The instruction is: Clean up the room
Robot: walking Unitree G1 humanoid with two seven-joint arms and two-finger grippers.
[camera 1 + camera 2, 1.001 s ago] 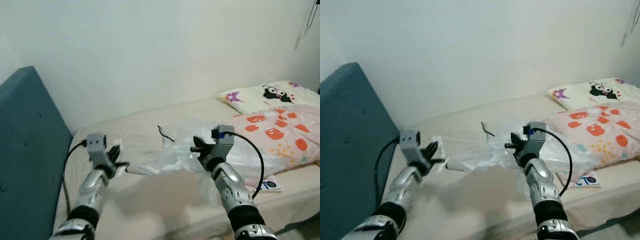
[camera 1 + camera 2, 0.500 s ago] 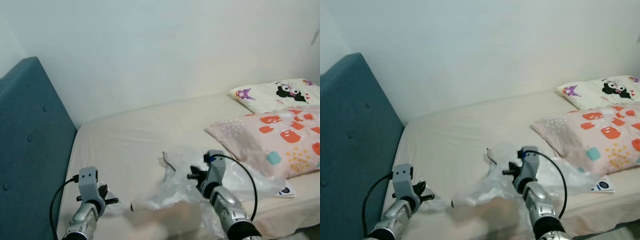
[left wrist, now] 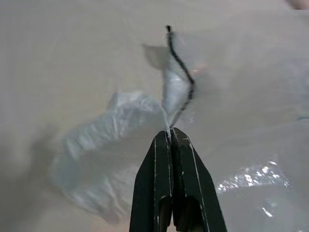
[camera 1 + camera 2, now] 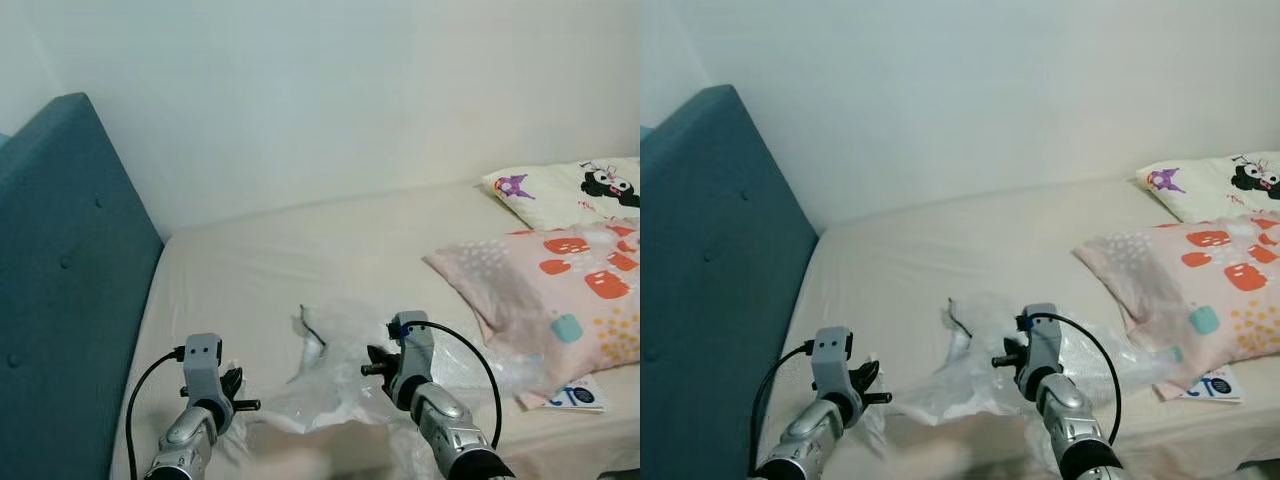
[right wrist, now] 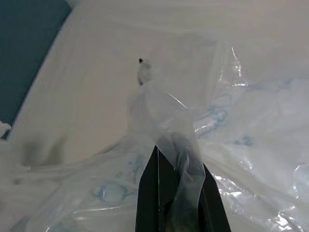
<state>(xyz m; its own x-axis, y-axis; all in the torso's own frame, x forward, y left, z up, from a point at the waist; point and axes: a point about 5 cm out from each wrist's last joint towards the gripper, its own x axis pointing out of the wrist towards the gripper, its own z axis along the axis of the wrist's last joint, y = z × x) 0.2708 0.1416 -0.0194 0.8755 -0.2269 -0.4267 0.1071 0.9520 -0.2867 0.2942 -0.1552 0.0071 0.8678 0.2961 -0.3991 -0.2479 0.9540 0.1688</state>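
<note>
While the bed [image 4: 260,250] is mostly bare, the tidying looks only partly done: a clear plastic bag [image 4: 330,385] lies on the mattress, stretched between both arms near the front edge.

Starting at the left, the blue headboard [image 4: 60,280] stands against the wall. Next to it the left gripper [image 4: 238,403] has its 2 fingers pressed together on a thin corner of the bag, and a dark string [image 3: 181,72] runs along the plastic just past the tips. Toward the middle, the right gripper [image 4: 372,366] has its fingers closed with a fold of the bag draped over and between them. Farther right lie a patterned pillow [image 4: 560,300] with orange shapes, a second pillow [image 4: 575,190] with cartoon figures behind it, and a small printed card [image 4: 578,396] by the mattress edge.

I judge the bag still needs carrying away, and the card may need clearing too. Where the bag's mouth is, and whether anything is inside it, I cannot make out; the pillows are cut off at the right.
</note>
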